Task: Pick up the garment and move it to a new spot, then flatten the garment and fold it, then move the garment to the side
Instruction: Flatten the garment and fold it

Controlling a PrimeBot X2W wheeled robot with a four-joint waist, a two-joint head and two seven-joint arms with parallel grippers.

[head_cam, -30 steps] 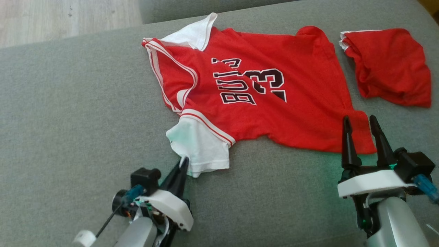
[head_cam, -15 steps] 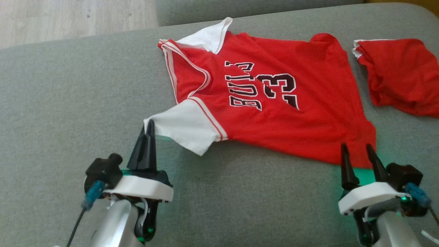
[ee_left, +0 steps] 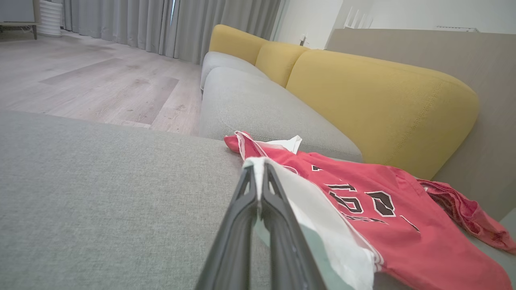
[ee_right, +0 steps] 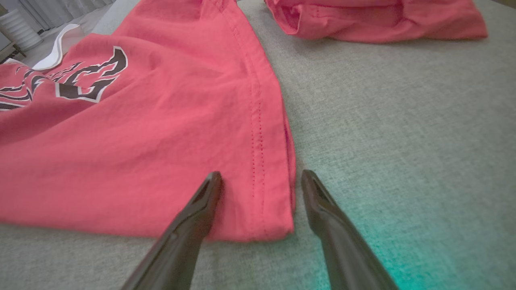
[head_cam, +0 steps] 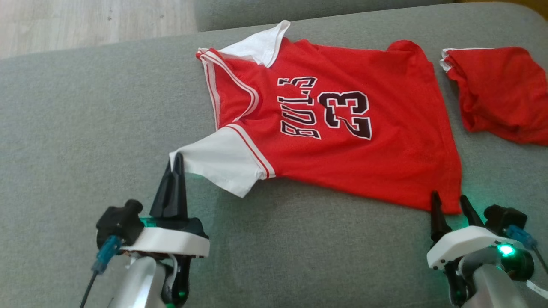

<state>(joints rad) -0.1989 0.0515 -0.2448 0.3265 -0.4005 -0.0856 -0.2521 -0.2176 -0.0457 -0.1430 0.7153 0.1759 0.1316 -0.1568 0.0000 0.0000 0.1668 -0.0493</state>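
Jersey (head_cam: pixel 342 128): red, white sleeves, "BULLS 23" print, lying nearly flat on sofa (head_cam: pixel 85 107) (few wrinkles). Left gripper (head_cam: pixel 176 156) pinching near sleeve (head_cam: pixel 218 160), held just off sofa. Right gripper (head_cam: pixel 449 196) spread, straddling hem corner (ee_right: pixel 262 217).

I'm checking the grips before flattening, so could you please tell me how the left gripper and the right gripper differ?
The left gripper has its fingers shut on the white sleeve of the jersey; the right gripper stands open, holding nothing. The left gripper holds the sleeve edge up off the sofa; the right gripper's fingers straddle the hem corner, which lies flat. Both point at the jersey's near edge.
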